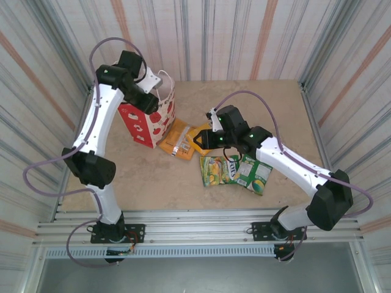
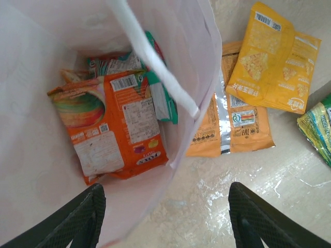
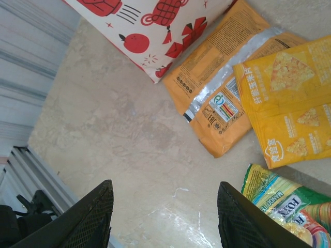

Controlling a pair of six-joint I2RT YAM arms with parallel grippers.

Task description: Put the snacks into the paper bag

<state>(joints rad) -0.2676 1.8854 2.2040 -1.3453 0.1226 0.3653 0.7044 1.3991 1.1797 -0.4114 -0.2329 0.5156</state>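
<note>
The orange packet and the yellow packet overlapping it lie flat just beside the paper bag, on its right-arm side, long axes seemingly slanting away from its foot; two green packets lie farther off, and other snacks sit inside the bag. The right gripper hovers over the pair, jaws apart and empty, so it is nearer; the left gripper hangs above the bag's mouth, likewise apart and empty; the table beside the bag is pale and glossy, with striped walls behind.
</note>
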